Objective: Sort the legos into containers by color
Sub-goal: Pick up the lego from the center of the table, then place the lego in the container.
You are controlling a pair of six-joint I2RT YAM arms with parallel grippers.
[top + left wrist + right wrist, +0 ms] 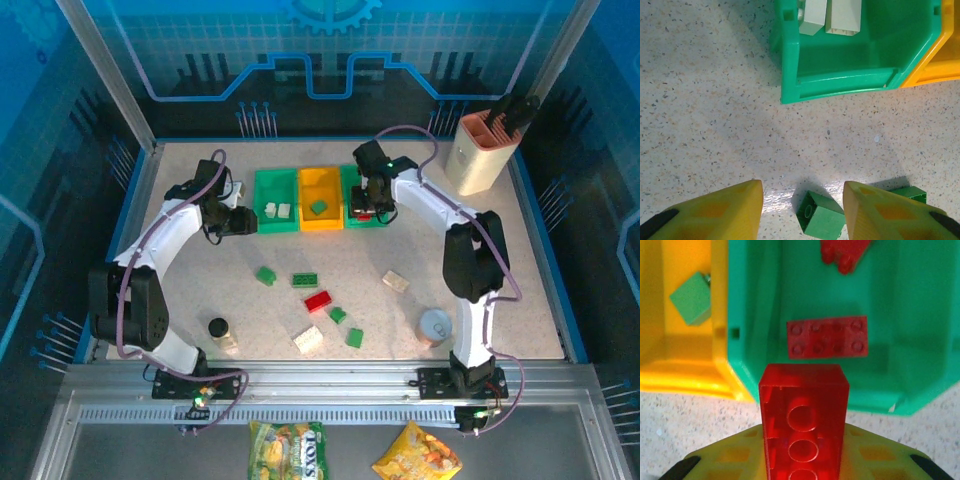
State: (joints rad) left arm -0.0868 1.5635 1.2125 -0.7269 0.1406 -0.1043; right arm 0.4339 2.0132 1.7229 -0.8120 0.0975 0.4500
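Observation:
My right gripper [804,452] is shut on a red lego [804,410], held over the near rim of the right green container [910,340], which holds two red legos [827,336]. Beside it, the orange-yellow container [321,190] has one green lego [692,302]. The left green container [840,80] holds two cream legos [842,17]. My left gripper [802,192] is open just in front of that bin, nothing between its fingers; a green lego [822,217] lies on the table below them. Loose green, red [318,300] and cream [309,340] legos lie mid-table.
A black-capped jar [219,330] stands near the left arm's base and a round tin can [435,326] near the right arm's base. A tall beige holder [483,150] stands at the back right corner. Blue rails edge the table.

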